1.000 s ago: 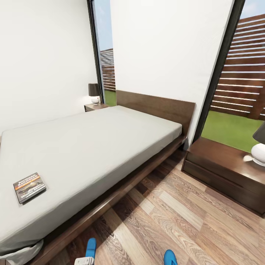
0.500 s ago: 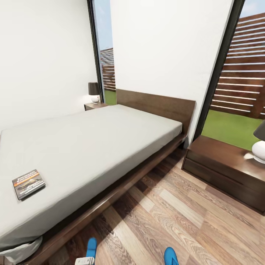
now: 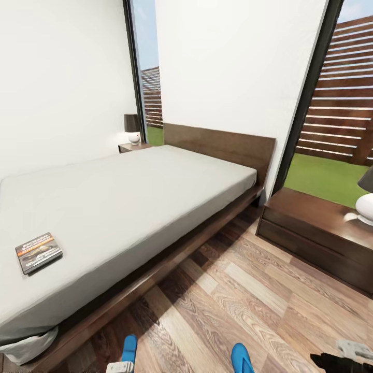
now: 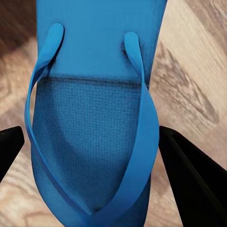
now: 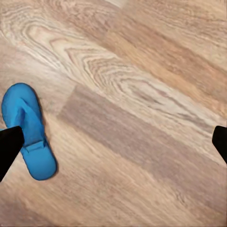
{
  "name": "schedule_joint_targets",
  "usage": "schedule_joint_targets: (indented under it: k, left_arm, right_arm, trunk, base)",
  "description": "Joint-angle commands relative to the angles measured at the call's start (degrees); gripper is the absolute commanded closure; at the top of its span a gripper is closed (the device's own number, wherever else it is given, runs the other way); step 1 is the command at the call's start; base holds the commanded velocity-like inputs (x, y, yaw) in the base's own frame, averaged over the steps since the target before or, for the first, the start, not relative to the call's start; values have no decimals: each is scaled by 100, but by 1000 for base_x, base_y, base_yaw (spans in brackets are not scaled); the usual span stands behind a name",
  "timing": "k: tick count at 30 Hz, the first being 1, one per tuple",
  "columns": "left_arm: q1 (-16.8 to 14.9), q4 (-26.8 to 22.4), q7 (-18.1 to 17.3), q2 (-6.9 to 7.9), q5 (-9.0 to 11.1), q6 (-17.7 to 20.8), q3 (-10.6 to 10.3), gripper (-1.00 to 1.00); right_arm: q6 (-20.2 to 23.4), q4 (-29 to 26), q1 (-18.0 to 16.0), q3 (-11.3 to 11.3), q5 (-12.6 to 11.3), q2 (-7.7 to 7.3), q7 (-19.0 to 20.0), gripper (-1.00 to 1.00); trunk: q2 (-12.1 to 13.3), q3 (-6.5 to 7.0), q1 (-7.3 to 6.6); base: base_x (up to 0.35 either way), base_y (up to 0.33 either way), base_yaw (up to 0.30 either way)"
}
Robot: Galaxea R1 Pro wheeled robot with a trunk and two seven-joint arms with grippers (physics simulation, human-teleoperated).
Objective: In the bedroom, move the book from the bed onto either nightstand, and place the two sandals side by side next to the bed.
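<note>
The book (image 3: 39, 252), dark with an orange band, lies flat on the grey bed (image 3: 129, 207) near its foot end. Two blue sandals are beside the bed, a left one (image 3: 129, 347) in my left gripper and a right one (image 3: 241, 358) on the wood floor, a wide gap between them. My left gripper (image 4: 90, 144) holds the left sandal (image 4: 94, 118), with a black finger (image 4: 189, 165) on each side of it. My right gripper (image 5: 113, 142) is open above bare floor, the right sandal (image 5: 27, 130) off to one side of it. A dark nightstand (image 3: 311, 230) stands right of the headboard.
A second nightstand (image 3: 133, 147) with a small lamp (image 3: 132, 128) stands beyond the bed by the far window. A white lamp (image 3: 366, 204) sits on the near nightstand's right end. White cloth (image 3: 28, 346) hangs at the bed's foot corner. Wood floor (image 3: 233, 295) stretches between bed and nightstand.
The head camera has shifted a little, so the whole scene sits slightly higher in the picture. My right arm's end has come into view at the bottom right corner.
</note>
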Motion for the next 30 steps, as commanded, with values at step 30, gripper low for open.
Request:
schedule_joint_targets:
  k: [30]
  left_arm:
    - [-4,-1725,-43,-444,214,687,73,100]
  right_arm:
    - [454,-1237,-13,1055,-2655,13,-903,-100]
  trunk:
    - [-325,-149,175]
  base:
    - [0,0,0]
